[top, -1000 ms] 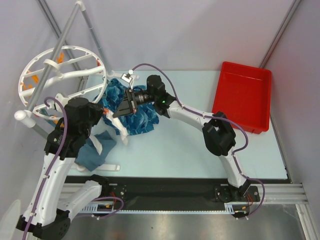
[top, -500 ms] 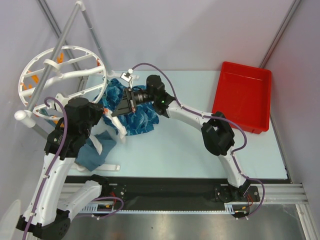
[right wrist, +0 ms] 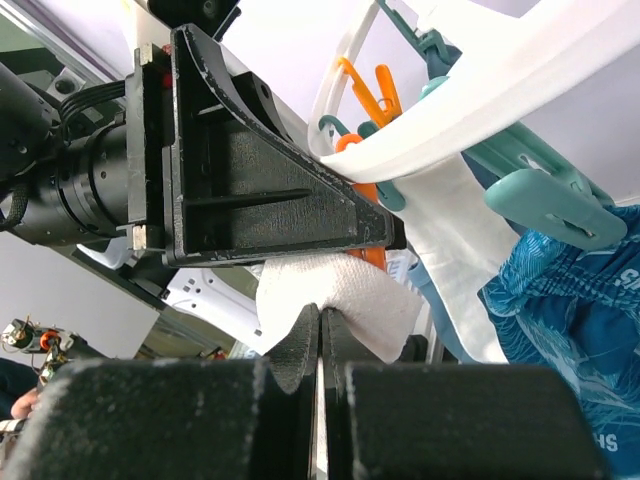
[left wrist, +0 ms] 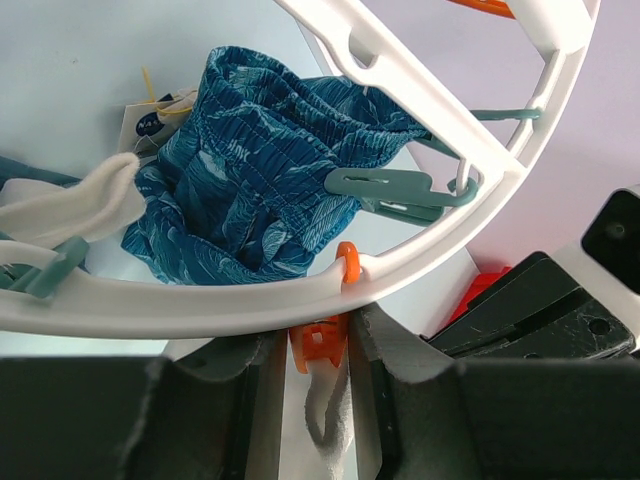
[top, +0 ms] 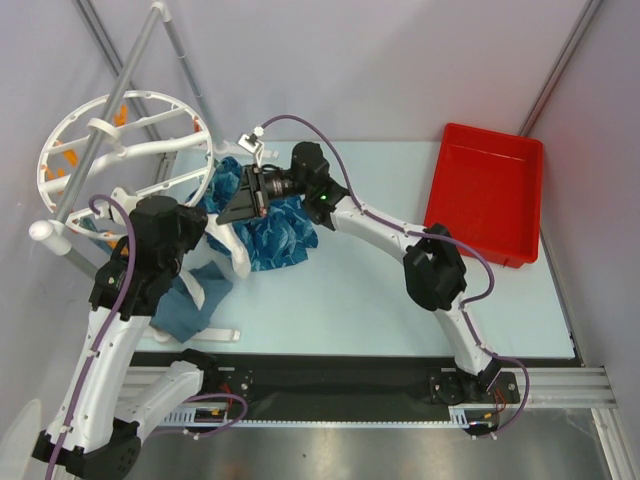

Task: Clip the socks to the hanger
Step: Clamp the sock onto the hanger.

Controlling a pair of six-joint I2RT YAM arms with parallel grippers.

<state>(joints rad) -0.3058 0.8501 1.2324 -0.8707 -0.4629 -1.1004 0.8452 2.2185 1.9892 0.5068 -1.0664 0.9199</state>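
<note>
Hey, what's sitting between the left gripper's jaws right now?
An orange clip hanging from the hanger rim, squeezed by the jaws, with a strip of white sock just below it. The left wrist view shows this.

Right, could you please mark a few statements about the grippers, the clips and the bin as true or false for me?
1. The right gripper is shut on the white sock. True.
2. The left gripper squeezes a teal clip. False: it pinches an orange clip on the rim of the hanger.
3. The red bin sits on the left side of the table. False: it sits at the right.
4. The blue patterned cloth lies on the table beside the hanger. True.
</note>
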